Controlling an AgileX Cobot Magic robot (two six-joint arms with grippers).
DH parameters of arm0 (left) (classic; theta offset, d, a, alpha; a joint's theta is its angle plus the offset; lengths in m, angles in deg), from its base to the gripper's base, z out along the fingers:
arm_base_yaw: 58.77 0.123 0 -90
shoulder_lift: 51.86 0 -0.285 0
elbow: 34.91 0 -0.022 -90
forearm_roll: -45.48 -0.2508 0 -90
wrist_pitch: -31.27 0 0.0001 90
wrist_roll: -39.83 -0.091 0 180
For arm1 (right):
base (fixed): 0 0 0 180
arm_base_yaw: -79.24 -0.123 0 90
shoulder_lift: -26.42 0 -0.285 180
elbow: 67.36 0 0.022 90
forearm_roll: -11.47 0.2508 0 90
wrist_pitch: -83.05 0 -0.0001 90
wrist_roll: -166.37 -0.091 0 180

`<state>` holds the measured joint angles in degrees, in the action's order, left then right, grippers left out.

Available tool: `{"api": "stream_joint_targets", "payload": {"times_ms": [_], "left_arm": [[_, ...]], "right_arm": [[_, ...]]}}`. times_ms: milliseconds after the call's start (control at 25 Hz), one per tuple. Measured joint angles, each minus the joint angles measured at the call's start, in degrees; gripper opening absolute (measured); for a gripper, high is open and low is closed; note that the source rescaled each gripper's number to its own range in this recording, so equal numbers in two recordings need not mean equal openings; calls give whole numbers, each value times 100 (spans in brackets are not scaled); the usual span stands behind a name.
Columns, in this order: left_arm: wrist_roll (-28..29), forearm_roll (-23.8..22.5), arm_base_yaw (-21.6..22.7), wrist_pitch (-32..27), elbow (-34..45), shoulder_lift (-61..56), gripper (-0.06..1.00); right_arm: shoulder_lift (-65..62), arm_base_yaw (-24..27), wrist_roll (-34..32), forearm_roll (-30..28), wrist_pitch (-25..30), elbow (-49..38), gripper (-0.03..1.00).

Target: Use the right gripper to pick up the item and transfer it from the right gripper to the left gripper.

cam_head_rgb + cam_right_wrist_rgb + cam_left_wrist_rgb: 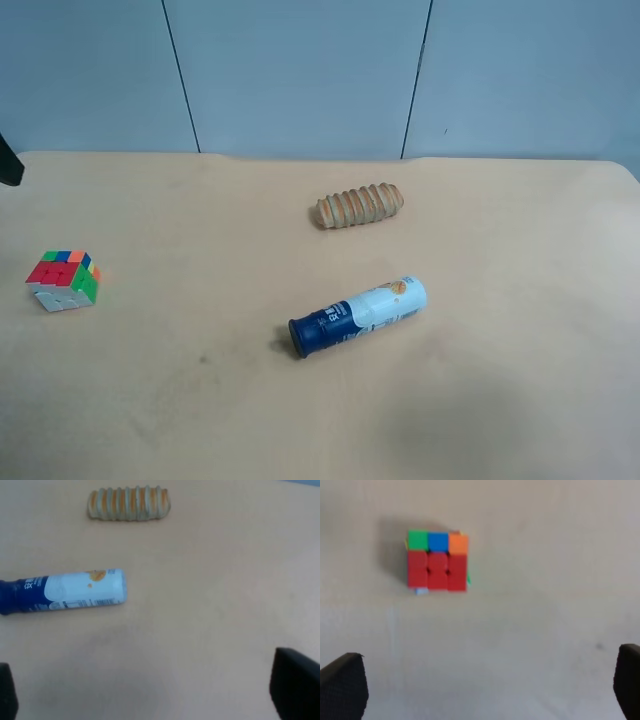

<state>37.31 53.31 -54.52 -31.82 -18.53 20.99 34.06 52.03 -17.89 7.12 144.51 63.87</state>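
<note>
The puzzle cube sits on the tan table at the exterior high view's left, red face up. It also shows in the left wrist view, beyond my left gripper, whose black fingertips stand wide apart and empty. My right gripper is open and empty too, with only its dark fingertips showing; the cube is not in its view. Neither gripper touches the cube.
A blue-and-white tube lies on its side mid-table, also in the right wrist view. A ridged tan bread-like roll lies behind it, also in the right wrist view. A black arm part shows at the far left edge.
</note>
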Motion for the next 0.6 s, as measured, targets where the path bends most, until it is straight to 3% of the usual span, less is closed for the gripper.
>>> {"api": "stream_joint_targets", "payload": {"times_ms": [600], "left_arm": [[34, 195, 0, -383, 2280, -3914, 100]], "right_arm": [[0, 0, 0, 0, 0, 0, 100]]}}
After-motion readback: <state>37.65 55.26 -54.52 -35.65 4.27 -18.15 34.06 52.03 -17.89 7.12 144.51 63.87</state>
